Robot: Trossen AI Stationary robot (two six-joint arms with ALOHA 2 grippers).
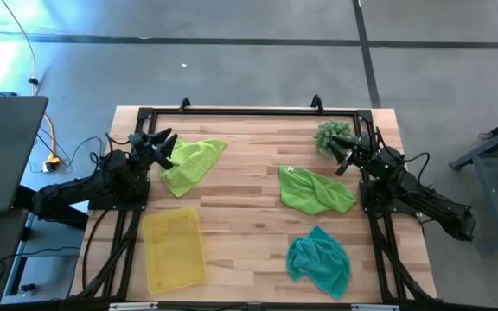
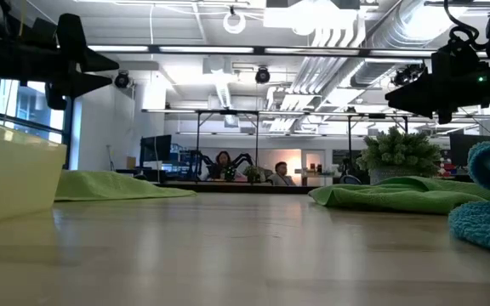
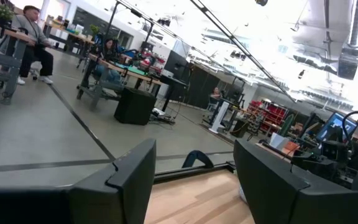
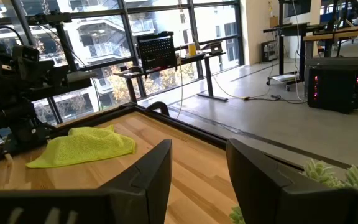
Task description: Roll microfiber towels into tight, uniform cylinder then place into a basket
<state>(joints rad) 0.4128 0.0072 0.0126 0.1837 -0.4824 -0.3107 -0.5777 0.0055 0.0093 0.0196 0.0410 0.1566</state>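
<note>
While both arms hover with jaws parted and empty, the left gripper [image 1: 164,147] sits just beside the lime towel [image 1: 192,162] lying flat on the table [image 1: 249,216], nearest of all.

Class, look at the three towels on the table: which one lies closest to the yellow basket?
The lime towel at the left, just above the basket. The other lime towel and the teal towel lie farther right.

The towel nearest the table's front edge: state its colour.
Teal towel; clearest in the high view.
</note>
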